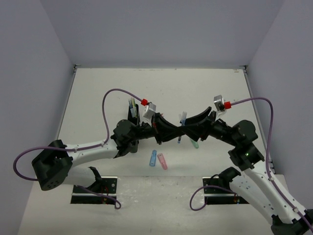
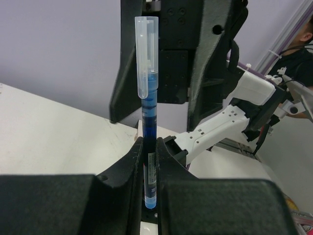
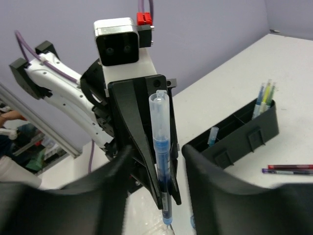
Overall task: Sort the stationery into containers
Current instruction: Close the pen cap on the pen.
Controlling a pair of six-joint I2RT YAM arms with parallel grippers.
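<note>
A blue pen with a clear cap (image 2: 148, 112) stands upright above the table, and my left gripper (image 2: 150, 144) is shut on its lower barrel. My right gripper (image 3: 157, 154) faces it with its fingers (image 3: 205, 166) spread open on either side of the pen (image 3: 161, 147), not touching it. In the top view both grippers meet at the pen (image 1: 182, 126) over the table's middle. The black organiser (image 1: 133, 117) (image 3: 239, 137) stands to the left and holds yellow-green and blue pens (image 3: 264, 98) at one end and a short blue piece (image 3: 213, 134) in another compartment.
A short blue piece (image 1: 153, 158) and a pink one (image 1: 162, 161) lie on the table in front of the grippers, and a green one (image 1: 194, 144) lies under the right arm. A red pen (image 3: 288, 167) and a purple pen (image 3: 286, 171) lie beside the organiser.
</note>
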